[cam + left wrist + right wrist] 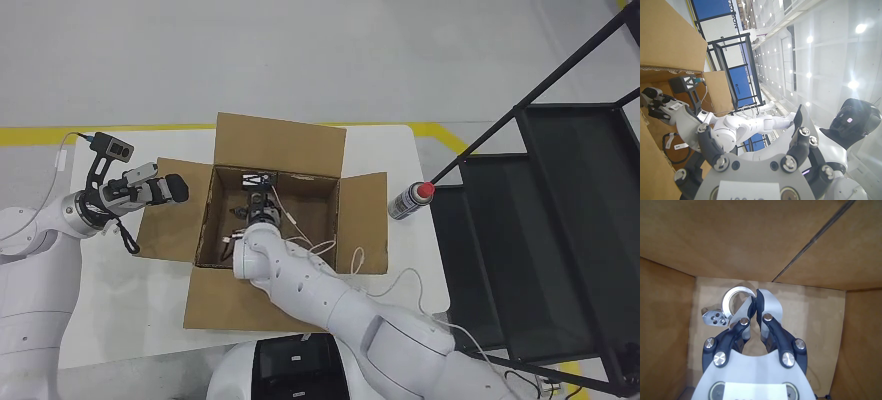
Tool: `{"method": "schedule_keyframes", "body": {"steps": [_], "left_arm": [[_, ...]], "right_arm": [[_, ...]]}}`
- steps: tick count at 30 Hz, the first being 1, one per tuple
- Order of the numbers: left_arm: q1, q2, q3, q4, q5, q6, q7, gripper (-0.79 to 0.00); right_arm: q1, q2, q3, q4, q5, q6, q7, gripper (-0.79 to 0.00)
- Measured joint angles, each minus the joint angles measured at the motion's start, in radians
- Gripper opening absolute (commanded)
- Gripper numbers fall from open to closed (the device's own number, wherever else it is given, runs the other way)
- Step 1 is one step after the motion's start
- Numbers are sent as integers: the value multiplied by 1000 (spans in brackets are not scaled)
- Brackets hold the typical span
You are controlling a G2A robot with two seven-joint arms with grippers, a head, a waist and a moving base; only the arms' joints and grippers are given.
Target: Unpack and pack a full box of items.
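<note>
Cardboard box (280,145) stands on the white worktop (395,150) with all four flaps folded outward, and we see its brown inner walls and paler floor from inside. The right arm reaches down into the box. Its right claw (754,302) is pinched together on the rim of a shiny metal ring (727,302). A small flat plate with several holes lies by the far side of the ring from the grip. We cannot tell whether the ring rests on the box floor or hangs just above it.

The left claw (170,188) sits above the box's left flap, outside the opening. Its dark fingers (710,140) are spread wide apart with nothing between them.

To the right of the box, just beside the right flap but not touching it, a spray can (408,203) with a red cap stands upright on the worktop. Beyond the worktop's right edge stands a black metal rack (540,230) of stepped shelves.
</note>
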Motion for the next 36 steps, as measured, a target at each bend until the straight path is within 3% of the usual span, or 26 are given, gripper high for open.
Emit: {"method": "schedule_keyframes", "body": {"steps": [5, 11, 21, 27, 36], "left_arm": [[0, 0, 0, 0, 0, 0, 0, 0], [0, 0, 0, 0, 0, 0, 0, 0], [0, 0, 0, 0, 0, 0, 0, 0], [0, 0, 0, 0, 0, 0, 0, 0], [0, 0, 0, 0, 0, 0, 0, 0]], "right_arm": [[-54, 39, 30, -123, -71, -12, 34, -785], [-166, 113, 108, -364, -191, -52, 108, -785], [-444, 241, 306, -876, -400, -277, 356, -785], [-543, 272, 396, -1021, -370, -427, 439, -785], [-610, 293, 463, -1108, -263, -575, 474, -785]]}}
